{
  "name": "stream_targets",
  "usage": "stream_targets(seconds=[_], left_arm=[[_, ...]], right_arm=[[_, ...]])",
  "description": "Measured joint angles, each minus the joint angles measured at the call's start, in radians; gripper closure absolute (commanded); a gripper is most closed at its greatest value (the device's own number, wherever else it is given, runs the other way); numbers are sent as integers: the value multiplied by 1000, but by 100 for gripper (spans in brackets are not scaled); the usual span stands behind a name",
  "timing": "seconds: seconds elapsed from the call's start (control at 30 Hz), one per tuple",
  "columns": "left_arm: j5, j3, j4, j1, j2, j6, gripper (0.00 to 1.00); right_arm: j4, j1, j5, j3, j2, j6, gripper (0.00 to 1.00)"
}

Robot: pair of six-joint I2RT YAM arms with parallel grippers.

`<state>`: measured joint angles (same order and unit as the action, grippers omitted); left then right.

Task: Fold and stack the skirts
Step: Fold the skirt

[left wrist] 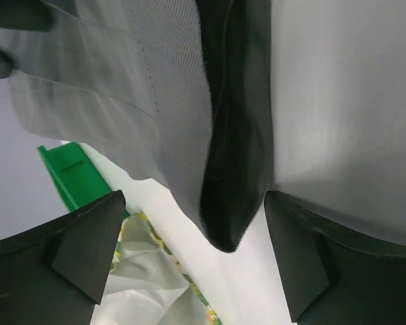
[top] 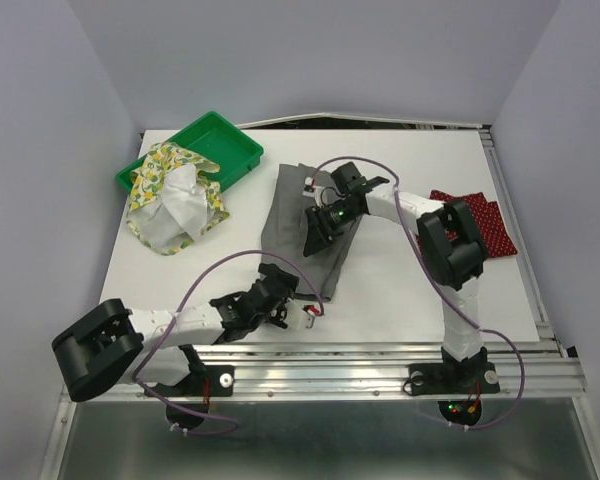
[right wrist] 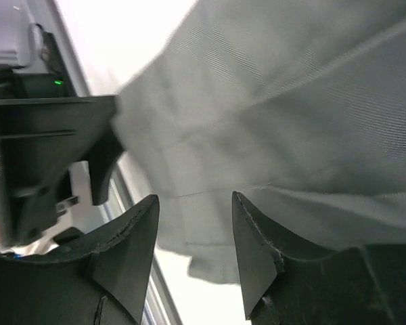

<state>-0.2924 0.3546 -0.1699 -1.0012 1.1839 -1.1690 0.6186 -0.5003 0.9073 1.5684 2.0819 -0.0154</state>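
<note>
The grey skirt [top: 292, 212] is spread lengthwise at the middle of the table [top: 400, 290], partly doubled, so its folding is judged to be the step in hand. The left claw [top: 280, 292] is held wide apart at the skirt's near edge, with a cloth corner seen between its fingers but not clamped. The right claw [top: 318, 235] is set low over the skirt's middle, its fingers partly apart and nothing pinched. The red dotted skirt [top: 495, 235] is laid folded at the right. The lemon-print skirt [top: 175, 200] is heaped crumpled across the green tray [top: 225, 135]. Next, the near edge probably has to be gripped and carried over evenly.
</note>
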Motion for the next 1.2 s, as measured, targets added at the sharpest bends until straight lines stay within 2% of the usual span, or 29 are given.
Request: stream_targets(seconds=[0.07,0.17,0.3,0.37,0.4,0.47,0.6,0.63,0.87,1.07,1.2], left_arm=[[-24,-16,-84,-1,35,-39,15],[-32,-19,-144,-1,78,-61,18],[14,-19,-156,-1,80,-69,24],[51,-19,-155,-2,69,-68,36],[62,-19,-155,-2,61,-69,47],[82,-19,-155,-3,51,-59,58],[106,-19,-131,-3,38,-35,90],[113,-17,-116,-3,29,-24,100],[175,79,63,-5,-50,65,100],[274,204,277,-5,-89,186,100],[342,262,391,-6,-117,252,100]], right_arm=[[-2,-6,-5,-16,48,-9,50],[-2,-2,6,-37,115,-14,52],[-2,7,24,-40,126,-16,54],[-3,8,26,-42,127,-16,54],[-6,8,28,-45,127,-19,54],[-9,9,32,-48,127,-23,54],[-22,10,50,-63,126,-31,53],[-22,10,52,-65,125,-33,50],[12,5,21,-50,78,-46,43],[17,39,-37,157,72,-36,40],[-51,57,-33,244,72,21,40]])
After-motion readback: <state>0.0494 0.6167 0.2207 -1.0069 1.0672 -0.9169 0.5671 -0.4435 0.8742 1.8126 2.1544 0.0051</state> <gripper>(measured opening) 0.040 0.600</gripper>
